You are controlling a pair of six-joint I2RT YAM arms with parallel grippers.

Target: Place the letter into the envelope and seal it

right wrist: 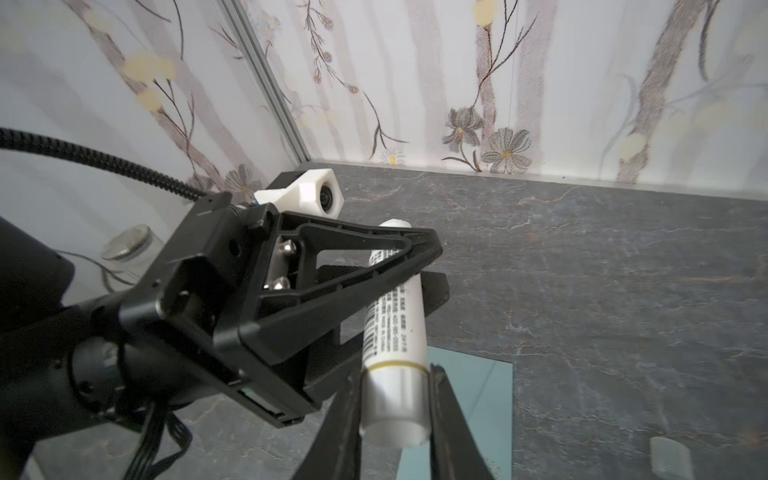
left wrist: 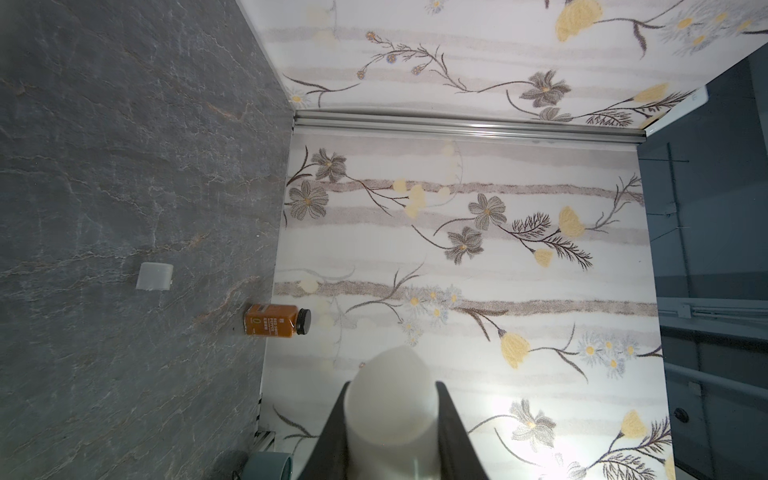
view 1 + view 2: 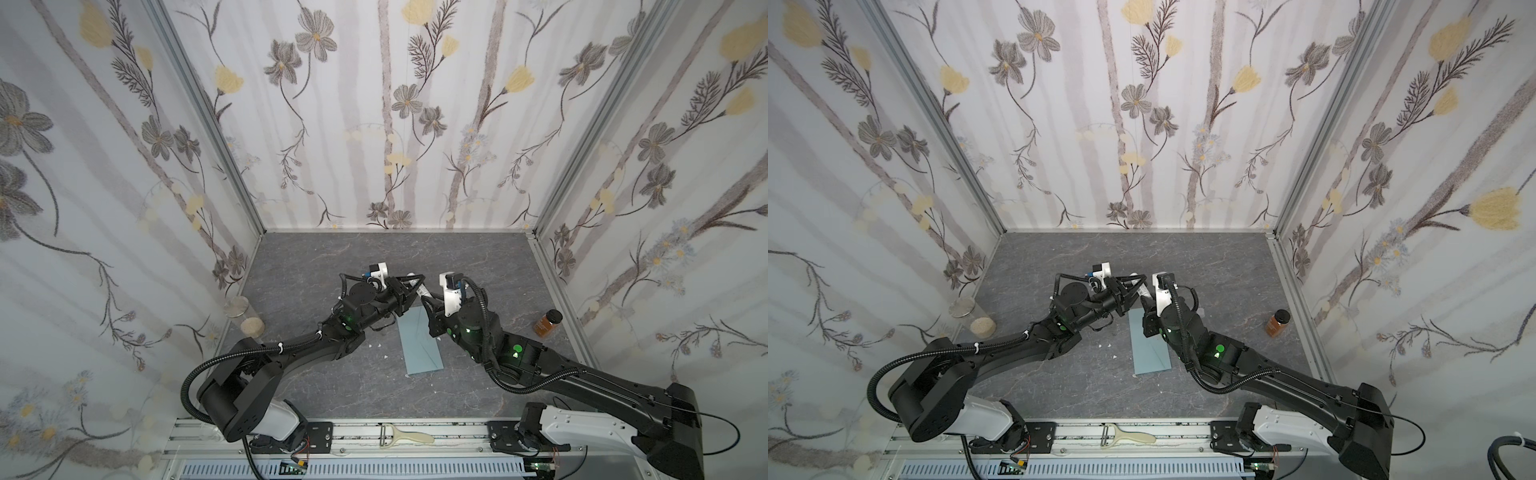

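Black arms both lean in over the middle of the dark stone-look table, wrists nearly meeting. The left gripper is clamped around the printed body of a white cylindrical glue stick, and the right gripper pinches its plain near end. Beneath them the dusty blue-grey paper envelope lies flat on the table. The grippers hide its far end, so the flap cannot be made out.

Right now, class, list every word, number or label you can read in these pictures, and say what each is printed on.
"RED SWEET PEPPER": orange bottle, on its label; blurred, so this is a likely reading only.
"0": large figure on the same label.
Glue stick: rows of black print, too small and blurred to read.
Nothing else bears readable text.
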